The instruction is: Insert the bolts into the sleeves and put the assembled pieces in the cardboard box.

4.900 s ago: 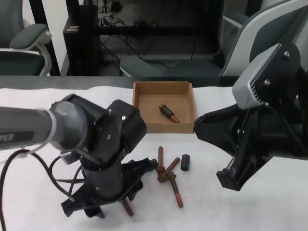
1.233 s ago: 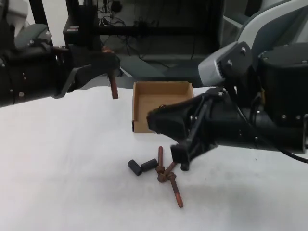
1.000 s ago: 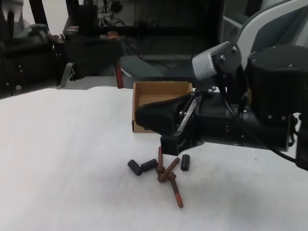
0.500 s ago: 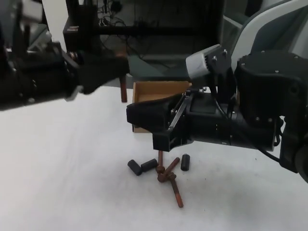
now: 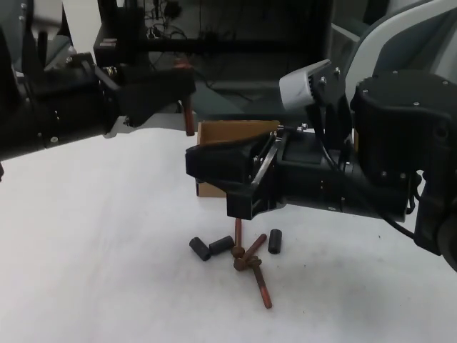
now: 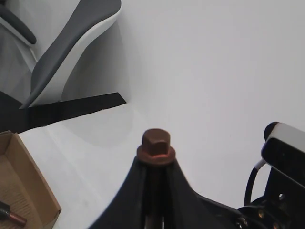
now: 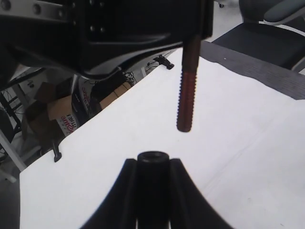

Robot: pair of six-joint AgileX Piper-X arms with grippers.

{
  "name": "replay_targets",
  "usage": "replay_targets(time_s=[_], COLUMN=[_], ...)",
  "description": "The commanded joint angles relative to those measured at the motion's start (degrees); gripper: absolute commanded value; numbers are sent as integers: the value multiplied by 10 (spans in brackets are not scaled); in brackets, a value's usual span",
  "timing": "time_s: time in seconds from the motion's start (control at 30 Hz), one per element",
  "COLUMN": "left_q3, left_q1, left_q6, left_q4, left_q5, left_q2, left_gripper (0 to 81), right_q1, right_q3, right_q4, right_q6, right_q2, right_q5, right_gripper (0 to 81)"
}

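1. While loose bolts (image 5: 251,261) are lying crossed on the white surface (image 5: 107,271) beneath the right jaws, three spare sleeves (image 5: 221,244) are lying just beside them.
2. The right jaws are clamping a black sleeve (image 7: 153,158), its open end facing the bolt (image 7: 186,90).
3. The left jaws are pinching that bolt below its head, its threaded tip hanging near the sleeve's opening but apart from it.
4. Beyond both jaws, the cardboard box (image 5: 212,137) is holding one assembled piece (image 6: 11,217).

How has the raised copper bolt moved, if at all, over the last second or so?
Yes. In the high view the bolt has drifted right, closer to the cardboard box, and hangs well above the bench.
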State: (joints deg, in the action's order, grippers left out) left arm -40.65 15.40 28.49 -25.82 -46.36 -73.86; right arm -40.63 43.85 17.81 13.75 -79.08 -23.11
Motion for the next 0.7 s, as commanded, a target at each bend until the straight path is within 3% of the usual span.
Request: replay_targets(time_s=[0.0,0.67], left_q3=[-2,-2], left_q1=[1,1], left_q6=[17,29], left_q4=[-30,-32], left_q5=[-4,-4], left_q2=[3,3], left_gripper=[17,17], right_q1=[2,22], right_q3=[7,7], right_q4=[13,43], right_q6=[4,13], right_q2=[0,0], right_q5=[-4,-3], right_gripper=[6,6])
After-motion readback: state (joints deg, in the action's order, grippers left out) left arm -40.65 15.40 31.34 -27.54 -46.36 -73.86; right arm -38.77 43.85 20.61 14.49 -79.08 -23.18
